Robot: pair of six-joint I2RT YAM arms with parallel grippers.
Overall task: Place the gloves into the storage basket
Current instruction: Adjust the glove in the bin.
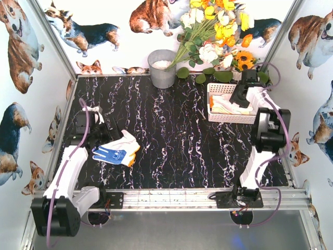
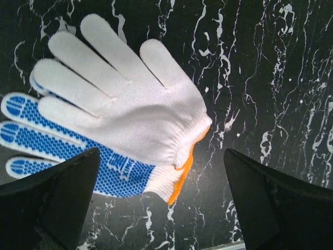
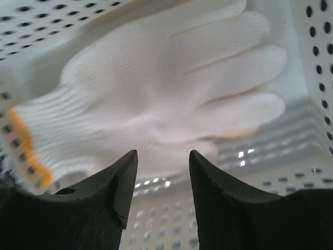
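Left hand (image 2: pixel 161 151): jaws wide, holding nothing, poised over two gloves near the left of the worktop (image 1: pixel 177 135). The white glove (image 2: pixel 130 99) lies overlapping the blue-dotted glove (image 2: pixel 62 140).

Risk: a pinch may catch the top glove alone, or take both loosely so that one drops on the way.

Right hand (image 3: pixel 163 153): jaws partly apart with nothing between them, low inside the basket (image 1: pixel 221 88) at the right rear, over a white glove (image 3: pixel 156 88).

Risk: knit snagging a finger and being dragged out.

Count: two gloves on the worktop, at least one in the basket (the rest cannot be told), one basket.
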